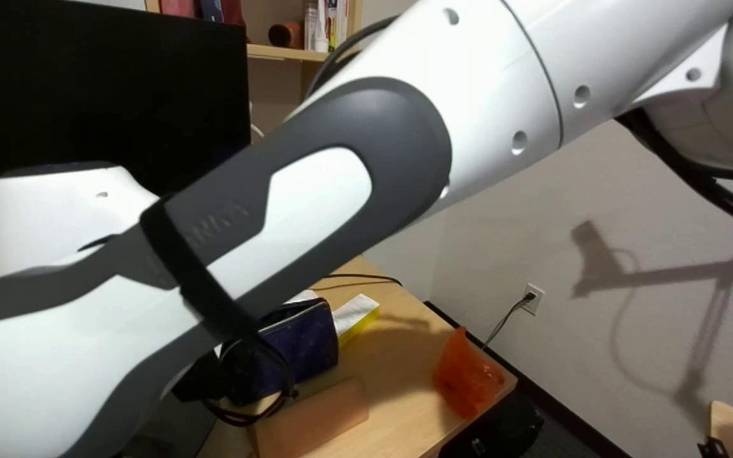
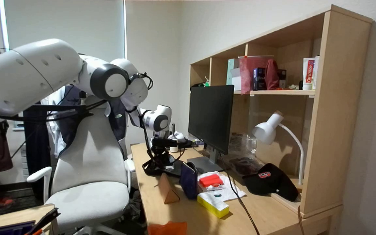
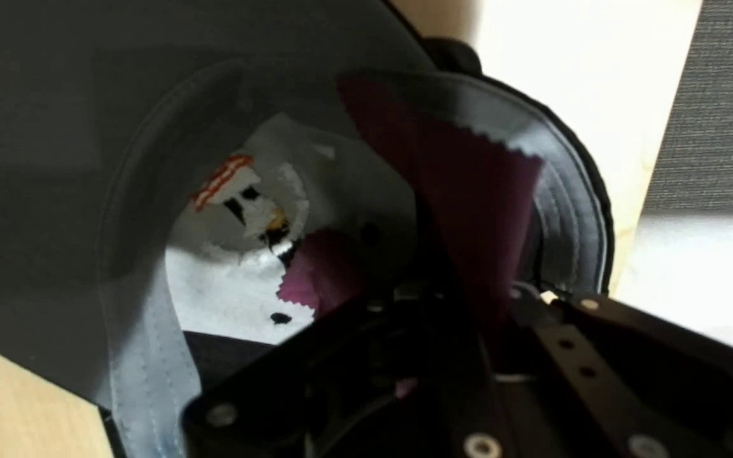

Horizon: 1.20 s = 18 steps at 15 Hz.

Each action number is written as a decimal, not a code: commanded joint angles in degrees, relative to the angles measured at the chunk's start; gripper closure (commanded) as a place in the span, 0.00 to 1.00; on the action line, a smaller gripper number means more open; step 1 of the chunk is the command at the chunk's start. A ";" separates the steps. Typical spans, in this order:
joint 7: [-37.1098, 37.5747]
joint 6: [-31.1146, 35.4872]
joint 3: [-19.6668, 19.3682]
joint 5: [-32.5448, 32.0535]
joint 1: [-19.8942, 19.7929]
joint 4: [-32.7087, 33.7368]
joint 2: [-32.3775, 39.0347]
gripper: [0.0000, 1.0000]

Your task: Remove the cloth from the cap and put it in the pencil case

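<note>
- White robot arm (image 1: 315,203) looms closest in an exterior view, blocking much of the table (image 1: 398,375).
- Only the wrist view shows the pink cloth (image 3: 474,191), overlapping the open side of the upturned cap (image 3: 570,210).
- Jaws of the gripper (image 3: 462,299) stand at the cloth and clamp it.
- Navy pencil case (image 2: 188,181) stands upright in both exterior views.
- Near a white lamp (image 2: 266,132), a badged black cap (image 2: 270,184) shows only in an exterior view.
</note>
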 commanded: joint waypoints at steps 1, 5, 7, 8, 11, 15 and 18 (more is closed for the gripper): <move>0.74 -0.84 0.07 2.20 -1.04 -2.30 -3.97 0.91; 1.21 0.00 -0.14 3.35 -2.09 -4.58 -6.95 0.91; 0.46 -0.37 -0.11 3.82 -2.32 -4.69 -7.15 0.91; 0.34 -0.89 -0.14 3.88 -2.28 -4.56 -7.05 0.91; 0.39 -2.39 -0.30 3.77 -1.89 -3.99 -6.34 0.91; 0.53 -7.31 -0.40 3.99 -1.04 -1.70 -4.35 0.67; 0.83 -10.19 -0.81 3.70 -0.38 -0.36 -3.28 0.55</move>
